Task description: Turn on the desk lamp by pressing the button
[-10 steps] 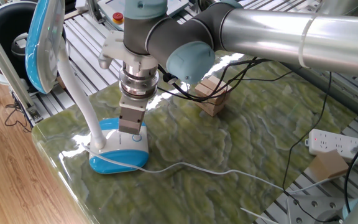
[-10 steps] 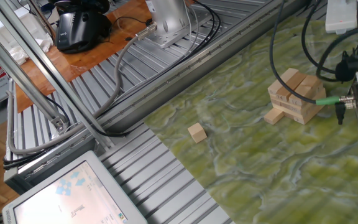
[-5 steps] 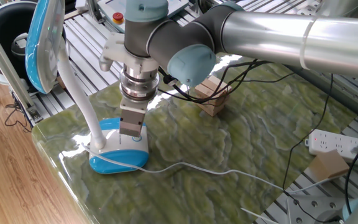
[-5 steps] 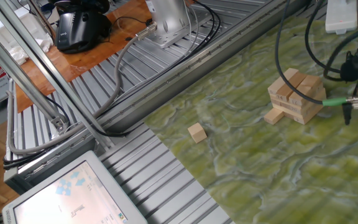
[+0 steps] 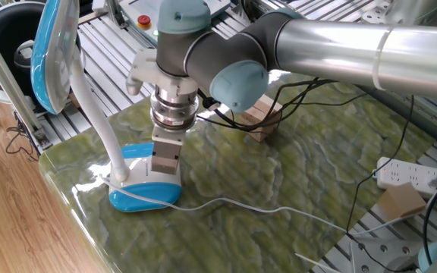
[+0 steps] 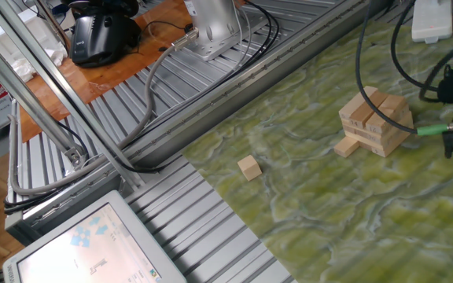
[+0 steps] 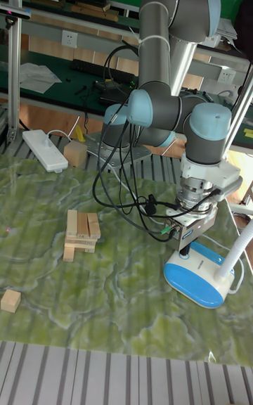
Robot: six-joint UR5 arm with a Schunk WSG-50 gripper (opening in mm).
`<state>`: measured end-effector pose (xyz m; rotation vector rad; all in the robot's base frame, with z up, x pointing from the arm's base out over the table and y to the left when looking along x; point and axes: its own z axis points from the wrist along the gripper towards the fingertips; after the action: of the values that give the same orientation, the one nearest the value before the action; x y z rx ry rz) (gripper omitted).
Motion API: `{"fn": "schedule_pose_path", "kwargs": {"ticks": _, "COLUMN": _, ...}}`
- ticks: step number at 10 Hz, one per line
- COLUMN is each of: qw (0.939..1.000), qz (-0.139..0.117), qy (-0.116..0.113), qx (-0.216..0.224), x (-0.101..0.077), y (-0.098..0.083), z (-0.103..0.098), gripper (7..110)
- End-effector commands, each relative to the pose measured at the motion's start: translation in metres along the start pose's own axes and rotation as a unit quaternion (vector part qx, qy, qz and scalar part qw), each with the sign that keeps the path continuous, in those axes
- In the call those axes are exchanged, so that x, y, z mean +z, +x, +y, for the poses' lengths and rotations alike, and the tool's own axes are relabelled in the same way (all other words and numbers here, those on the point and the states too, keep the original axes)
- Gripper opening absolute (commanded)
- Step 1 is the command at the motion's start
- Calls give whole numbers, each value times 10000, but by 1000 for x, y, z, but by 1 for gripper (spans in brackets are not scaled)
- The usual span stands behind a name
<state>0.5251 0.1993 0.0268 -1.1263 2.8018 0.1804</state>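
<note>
The desk lamp stands at the table's left corner. Its blue-and-white base [image 5: 139, 191] sits flat, and the white gooseneck [image 5: 97, 114] curves up to the blue-rimmed head [image 5: 55, 49]. My gripper [image 5: 165, 167] points straight down over the white top of the base, at or just above it. It covers the spot where the button lies, so the button is hidden. In the tall fixed view the gripper [image 7: 185, 249] hangs over the left end of the base [image 7: 204, 282]. No view shows its fingertips clearly. The lamp's white cord [image 5: 241, 205] trails right across the table.
A stack of wooden blocks [image 5: 260, 117] [image 6: 376, 122] stands behind the arm, and a small wooden cube [image 6: 248, 167] lies apart from it. A white power strip [image 5: 412, 176] and a cardboard box [image 5: 399, 201] sit at the right edge. Black cables hang from the wrist.
The gripper has shifted slightly to the right over the lamp base. In the other fixed view it has slid almost out of frame at the right edge. The lamp has not moved.
</note>
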Motion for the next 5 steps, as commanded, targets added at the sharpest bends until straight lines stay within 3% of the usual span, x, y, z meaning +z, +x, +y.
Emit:
{"fn": "schedule_pose_path", "kwargs": {"ticks": 1, "qw": 10000, "qz": -31, "qy": -48, "qx": 10, "x": 2, "y": 0, "z": 3, "gripper": 7}}
{"fn": "schedule_pose_path", "kwargs": {"ticks": 5, "qw": 10000, "qz": -58, "qy": -65, "qx": -4, "x": 7, "y": -2, "z": 3, "gripper": 7}}
